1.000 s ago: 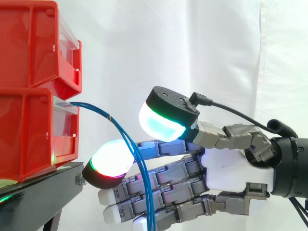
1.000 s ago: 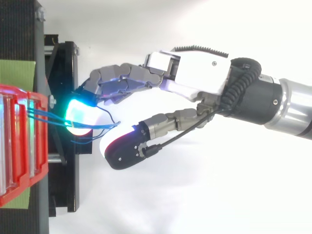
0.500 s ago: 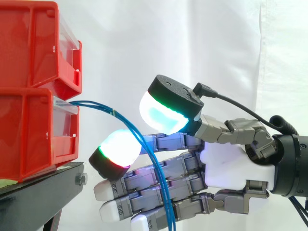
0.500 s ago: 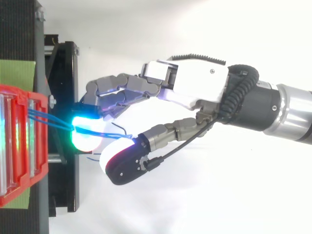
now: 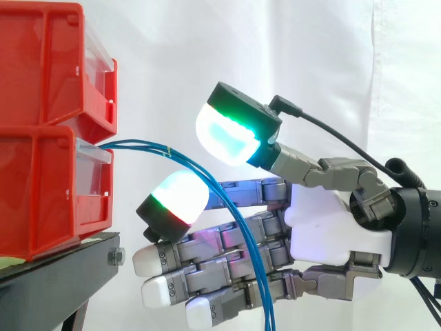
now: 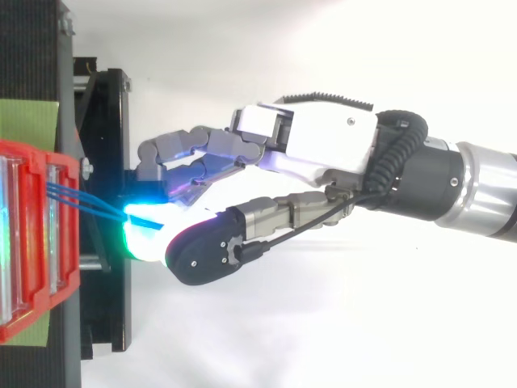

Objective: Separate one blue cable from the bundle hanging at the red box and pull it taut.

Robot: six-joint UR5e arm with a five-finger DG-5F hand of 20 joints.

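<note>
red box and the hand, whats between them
The blue cables arc across that gap from the red box to the hand, seen in the side view.

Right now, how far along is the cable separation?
Early. Done: the hand is at the blue cables from the lower red bin. In hand: several strands drape over one fingertip pad, thumb pad above with a gap. Left: single one out, pinch it, pull taut; all hang slack.

Slack blue cables at red box
</note>
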